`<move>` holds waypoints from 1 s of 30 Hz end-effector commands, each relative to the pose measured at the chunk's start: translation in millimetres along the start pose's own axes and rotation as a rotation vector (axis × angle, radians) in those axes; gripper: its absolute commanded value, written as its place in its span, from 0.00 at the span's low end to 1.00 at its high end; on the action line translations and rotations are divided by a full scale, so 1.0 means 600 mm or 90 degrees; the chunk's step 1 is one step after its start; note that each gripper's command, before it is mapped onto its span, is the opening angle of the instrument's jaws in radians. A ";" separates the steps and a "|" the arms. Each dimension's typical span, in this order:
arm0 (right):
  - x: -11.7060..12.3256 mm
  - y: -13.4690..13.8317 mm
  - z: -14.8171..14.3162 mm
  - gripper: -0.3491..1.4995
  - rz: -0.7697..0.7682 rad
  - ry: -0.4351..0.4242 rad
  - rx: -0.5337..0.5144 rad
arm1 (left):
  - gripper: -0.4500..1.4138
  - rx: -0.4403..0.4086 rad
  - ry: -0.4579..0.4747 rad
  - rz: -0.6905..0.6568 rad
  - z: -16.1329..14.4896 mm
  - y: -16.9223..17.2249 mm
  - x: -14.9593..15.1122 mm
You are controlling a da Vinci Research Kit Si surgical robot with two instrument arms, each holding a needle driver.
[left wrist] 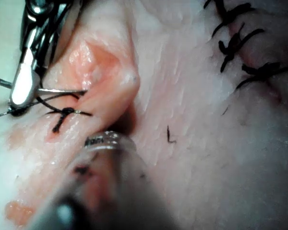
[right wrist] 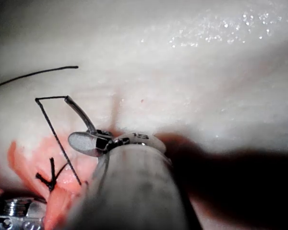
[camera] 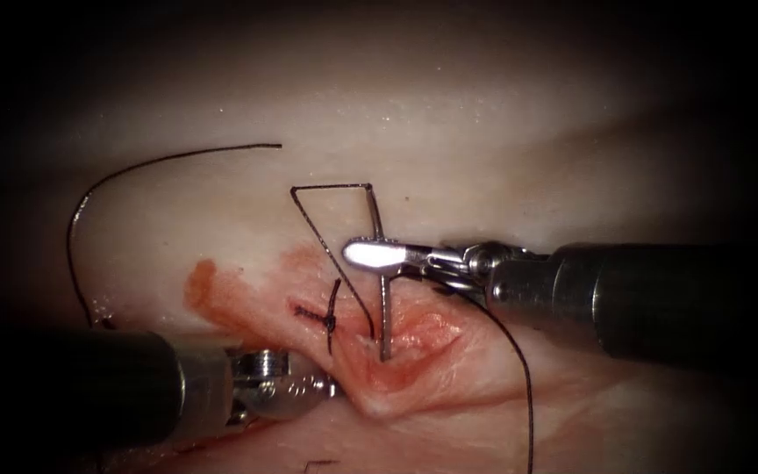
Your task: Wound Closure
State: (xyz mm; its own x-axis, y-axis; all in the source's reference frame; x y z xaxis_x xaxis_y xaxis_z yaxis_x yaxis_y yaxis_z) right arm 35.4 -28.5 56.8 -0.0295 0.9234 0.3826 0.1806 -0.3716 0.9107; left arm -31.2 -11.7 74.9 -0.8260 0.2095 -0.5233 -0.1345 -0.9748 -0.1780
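In the endoscope view the left tool point(camera: 304, 386) lies low on the left of the cut point(camera: 396, 351), its tip at the raised tissue point(camera: 484, 175) edge; I cannot tell how its jaws stand. A knot point(camera: 330, 323) sits just beside it. The right tool point(camera: 375, 254) has its jaws closed on the needle point(camera: 382, 290) near mid-curve, and the point enters the tissue inside the cut. The thread point(camera: 326, 219) runs from the needle's tail. The left wrist view adds finished stitches point(left wrist: 240, 43) farther away.
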 end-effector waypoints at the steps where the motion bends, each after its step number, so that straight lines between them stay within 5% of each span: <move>1: -0.0011 0.0006 0.0020 0.00 0.005 -0.006 0.003 | 0.31 0.000 0.000 0.000 0.0014 0.0002 0.0002; 19: -0.0083 -0.0007 0.0039 0.00 0.069 -0.018 0.022 | 0.30 0.004 -0.003 0.000 0.0012 -0.0001 0.0002; 27: -0.0076 -0.0007 0.0023 0.00 0.069 0.005 0.013 | 0.30 0.004 -0.003 -0.001 0.0012 0.0000 0.0002; 30: -0.0056 -0.0006 0.0030 0.00 -0.032 0.049 0.000 | 0.30 0.006 -0.003 -0.002 0.0013 0.0002 0.0003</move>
State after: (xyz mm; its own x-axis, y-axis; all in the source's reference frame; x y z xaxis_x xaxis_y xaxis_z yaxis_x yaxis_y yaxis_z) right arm 36.1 -30.7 54.6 -0.1354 0.9353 0.3270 0.1752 -0.3023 0.9370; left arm -31.3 -11.7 74.8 -0.8291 0.2124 -0.5172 -0.1424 -0.9748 -0.1720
